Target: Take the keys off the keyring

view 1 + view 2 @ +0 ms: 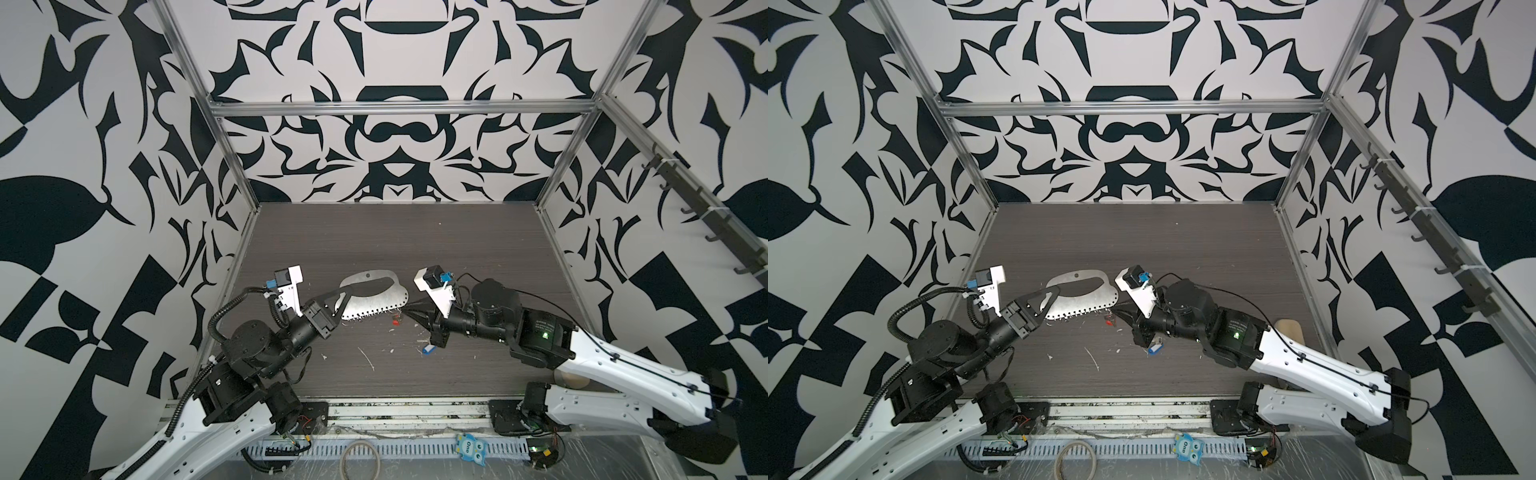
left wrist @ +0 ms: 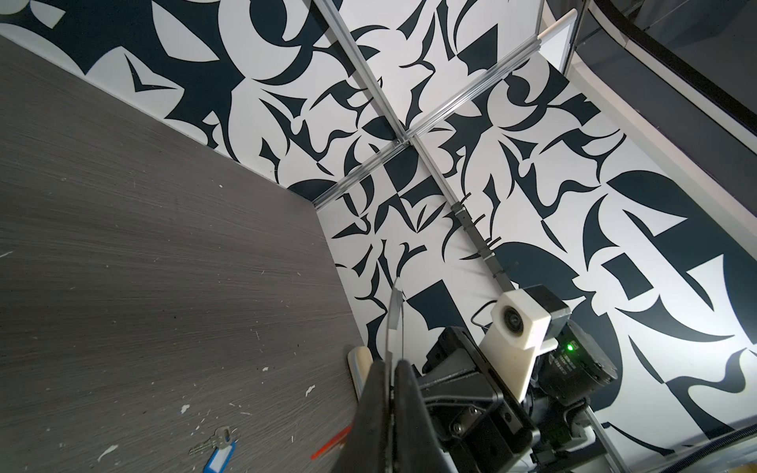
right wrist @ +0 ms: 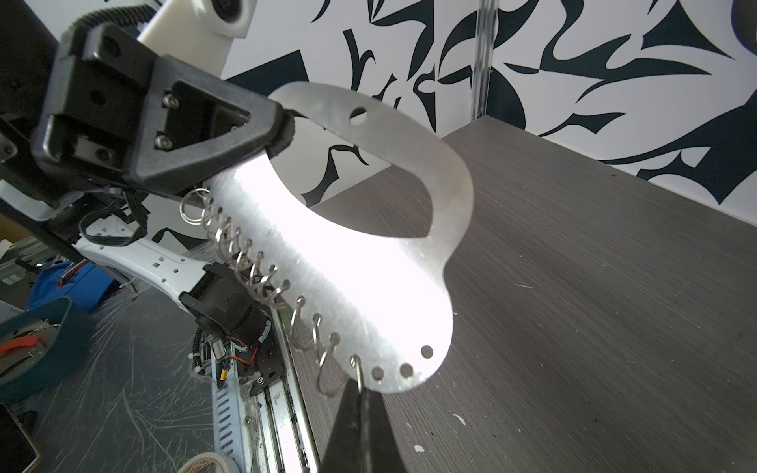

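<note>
1. The keyring (image 1: 374, 297) is held up over the middle of the table between the two arms. It is a flat grey D-shaped plate with a handle cut-out and small split rings (image 3: 245, 254) along its straight edge.
2. Its long axis runs left to right, with the arch toward the back wall and the ringed edge toward the front.
3. The left gripper (image 1: 341, 293) is clamped on the plate's left end. The right gripper (image 3: 360, 395) is pinched closed on the endmost ring.
4. The blue-tagged key (image 1: 428, 350) lies loose on the table. The red-tagged key (image 1: 396, 320) shows just under the ringed edge.
5. The table (image 1: 374, 241) is dark woodgrain flecked with white scraps (image 1: 368, 359), boxed in by black-and-white patterned walls (image 1: 395, 158) and aluminium rails (image 1: 399, 107).
</note>
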You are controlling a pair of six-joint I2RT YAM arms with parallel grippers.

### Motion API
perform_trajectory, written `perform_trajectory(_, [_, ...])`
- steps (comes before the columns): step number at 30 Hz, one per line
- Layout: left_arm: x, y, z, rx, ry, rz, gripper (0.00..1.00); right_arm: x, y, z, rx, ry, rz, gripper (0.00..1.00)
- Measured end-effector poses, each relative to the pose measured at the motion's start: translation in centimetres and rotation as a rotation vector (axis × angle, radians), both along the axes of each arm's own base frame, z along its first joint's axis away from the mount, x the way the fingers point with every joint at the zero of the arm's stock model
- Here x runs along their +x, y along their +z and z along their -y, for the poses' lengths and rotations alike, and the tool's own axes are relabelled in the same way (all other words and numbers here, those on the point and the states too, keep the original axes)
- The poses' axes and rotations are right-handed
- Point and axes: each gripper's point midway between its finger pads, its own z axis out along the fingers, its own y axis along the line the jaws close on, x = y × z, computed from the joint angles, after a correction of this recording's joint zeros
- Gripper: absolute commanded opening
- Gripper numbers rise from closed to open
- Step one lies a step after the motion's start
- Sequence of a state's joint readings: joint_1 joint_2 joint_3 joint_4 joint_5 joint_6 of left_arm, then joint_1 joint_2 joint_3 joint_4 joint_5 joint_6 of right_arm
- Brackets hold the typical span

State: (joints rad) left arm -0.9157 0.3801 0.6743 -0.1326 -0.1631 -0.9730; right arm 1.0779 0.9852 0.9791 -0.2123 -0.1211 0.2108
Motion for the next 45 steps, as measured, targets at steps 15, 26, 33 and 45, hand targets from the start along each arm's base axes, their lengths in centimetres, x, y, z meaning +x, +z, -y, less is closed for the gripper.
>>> perform_trajectory(15, [-0.5,-3.4,-3.4,0.030,0.097,-0.069,0.54,0.6,0.2,1.4,-0.071,-0.066,-0.006,0.00])
perform_trajectory(26, [-1.0,-3.8,-4.5,0.166,0.116,-0.011,0.62,-0.4,-0.9,0.3,-0.130,0.021,-0.035,0.00])
perform_trajectory(33, [-0.5,-4.3,-0.2,0.320,-0.025,-0.013,0.71,0.4,-0.9,0.0,-0.150,-0.010,-0.050,0.00])
perform_trajectory(45, [-2.0,-6.7,3.5,0.297,-0.224,0.055,0.76,0.7,2.7,1.0,-0.007,-0.068,-0.049,0.00])
